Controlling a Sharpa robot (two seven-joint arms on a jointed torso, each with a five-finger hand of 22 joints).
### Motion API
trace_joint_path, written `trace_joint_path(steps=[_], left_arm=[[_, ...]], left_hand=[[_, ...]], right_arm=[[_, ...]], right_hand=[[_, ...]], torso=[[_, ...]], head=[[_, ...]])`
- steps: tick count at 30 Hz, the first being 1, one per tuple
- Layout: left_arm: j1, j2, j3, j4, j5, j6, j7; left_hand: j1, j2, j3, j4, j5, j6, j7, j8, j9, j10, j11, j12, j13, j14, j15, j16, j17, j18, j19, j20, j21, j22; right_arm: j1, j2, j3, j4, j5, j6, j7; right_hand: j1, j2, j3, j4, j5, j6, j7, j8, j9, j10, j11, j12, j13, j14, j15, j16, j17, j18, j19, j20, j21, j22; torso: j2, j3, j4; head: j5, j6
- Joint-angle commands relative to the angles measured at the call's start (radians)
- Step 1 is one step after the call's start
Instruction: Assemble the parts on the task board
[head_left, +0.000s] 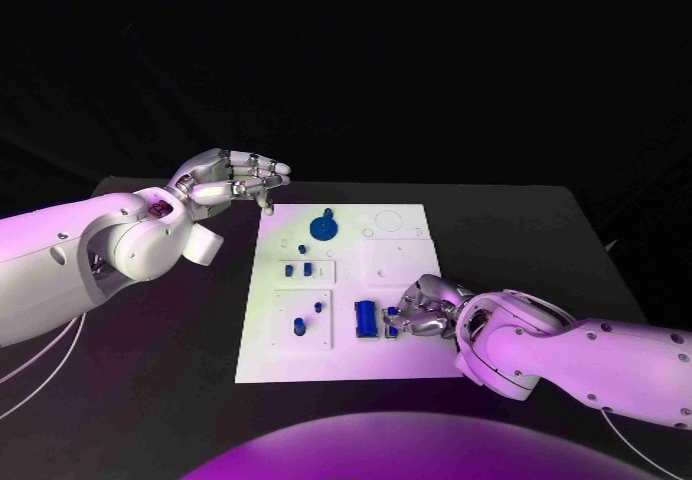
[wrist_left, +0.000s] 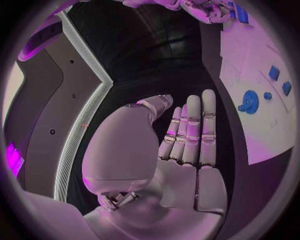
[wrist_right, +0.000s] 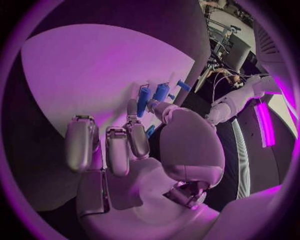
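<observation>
Task board (head_left: 346, 350) mid-table, partly populated. Blue round knob (head_left: 326, 226) seated near the far end; small blue pegs (head_left: 299, 269) stand in the left-side plates; a blue block (head_left: 366, 318) sits at the near middle. Round recesses on the far right side look unfilled, so work remains. Right hand (head_left: 428, 310) hovers over the board beside the block, fingers curled around small blue parts; firm grasp cannot be told. Left hand (head_left: 235, 178) hovers off the board's far-left corner, fingers extended, holding nothing
</observation>
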Motion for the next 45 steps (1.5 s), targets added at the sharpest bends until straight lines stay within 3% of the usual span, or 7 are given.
trace_joint_path(steps=[1,10,27,33,40,41,45], left_arm=[[0.0,0.002,0.001,0.002,-0.001,0.015,0.004],[0.0,0.002,0.001,0.002,-0.001,0.014,0.004],[0.0,0.0,0.001,0.002,-0.001,0.013,0.004],[0.0,0.0,0.001,0.001,0.0,0.01,0.008],[-0.001,0.002,0.001,-0.003,0.021,-0.016,0.034],[-0.001,0.003,0.0,-0.005,0.028,-0.023,0.04],[-0.007,0.007,0.0,-0.011,0.056,-0.052,0.061]], left_hand=[[0.001,0.006,0.005,0.001,0.006,-0.007,0.014,0.007,-0.001,-0.008,0.001,0.004,-0.001,-0.005,0.002,0.0,0.001,0.015,-0.007,0.003,0.004,0.001],[0.001,0.006,0.005,0.0,0.006,-0.007,0.014,0.007,-0.001,-0.009,0.001,0.004,-0.002,-0.005,0.002,0.0,0.001,0.015,-0.008,0.003,0.005,0.001],[0.001,0.006,0.005,0.0,0.006,-0.007,0.014,0.007,-0.001,-0.009,0.001,0.004,-0.002,-0.005,0.002,0.0,0.001,0.015,-0.008,0.003,0.005,0.001],[0.001,0.005,0.006,0.0,0.006,-0.009,0.015,0.007,-0.002,-0.009,0.001,0.004,-0.002,-0.005,0.002,0.0,0.001,0.015,-0.008,0.003,0.006,0.002],[-0.003,0.005,0.005,0.002,0.005,-0.01,0.015,0.007,-0.003,-0.009,0.001,0.005,-0.002,-0.005,0.003,0.0,0.001,0.014,-0.009,0.003,0.006,0.002],[-0.006,0.004,0.004,0.004,0.005,-0.011,0.015,0.007,-0.003,-0.009,0.001,0.006,-0.002,-0.007,0.004,-0.001,0.001,0.014,-0.011,0.004,0.005,0.002],[-0.017,-0.001,0.003,0.011,0.001,-0.012,0.016,0.011,-0.004,-0.01,0.004,0.011,-0.003,-0.062,0.011,-0.035,-0.014,0.013,-0.051,0.01,-0.023,-0.01]], right_arm=[[-0.001,0.001,0.0,0.0,0.0,0.008,0.008],[-0.001,0.0,0.0,-0.001,-0.001,0.011,0.013],[-0.001,-0.017,0.0,0.007,-0.01,0.012,0.031],[0.004,-0.052,0.0,0.016,0.054,-0.048,0.169],[0.048,-0.072,0.003,-0.03,0.306,-0.159,0.47],[0.056,-0.068,0.003,-0.048,0.366,-0.161,0.526],[0.086,-0.05,0.004,-0.117,0.56,-0.136,0.675]], right_hand=[[-0.011,-0.005,-0.004,0.008,-0.004,0.002,0.007,-0.007,-0.001,0.005,-0.001,0.003,0.08,0.086,-0.002,0.003,0.156,0.004,0.021,-0.004,0.0,0.187],[-0.039,-0.037,-0.074,0.03,-0.01,0.004,0.008,-0.009,0.003,0.003,0.001,-0.001,0.079,0.085,-0.001,0.001,0.152,0.005,0.019,-0.003,-0.007,0.185],[0.016,-0.03,-0.103,0.001,-0.006,0.003,0.006,-0.012,0.007,0.002,-0.001,-0.001,0.079,0.085,-0.002,0.0,0.151,0.005,0.018,-0.004,-0.009,0.185],[0.039,-0.032,-0.116,-0.013,-0.006,-0.012,0.011,-0.023,0.004,-0.005,0.003,-0.015,0.07,0.083,0.0,-0.004,0.142,0.009,0.011,-0.004,-0.032,0.179],[0.085,-0.017,-0.139,-0.024,-0.004,-0.072,0.04,-0.063,-0.003,-0.078,0.027,-0.129,-0.009,0.058,0.02,-0.053,0.047,0.039,-0.046,0.013,-0.219,0.13],[0.107,-0.014,-0.125,-0.03,0.123,-0.087,0.047,-0.074,-0.005,-0.121,0.033,-0.197,-0.057,0.044,0.025,-0.081,-0.002,0.054,-0.078,0.017,-0.315,0.104],[0.154,-0.005,-0.118,-0.06,0.116,-0.142,0.075,-0.098,-0.001,-0.334,0.059,-0.506,-0.289,-0.051,0.049,-0.249,-0.244,0.111,-0.231,0.042,-0.731,-0.03]], torso=[[0.0,0.0,-0.0002],[0.0,0.0,0.0002],[-0.001,0.0003,0.0001],[-0.001,0.0007,-0.0011],[-0.011,-0.0034,-0.0055],[-0.014,-0.0053,-0.0078],[-0.029,-0.0122,-0.0154]], head=[[0.003,0.0],[0.004,0.0],[0.005,0.0],[0.007,0.0],[0.003,0.004],[0.002,0.008],[0.0,0.036]])
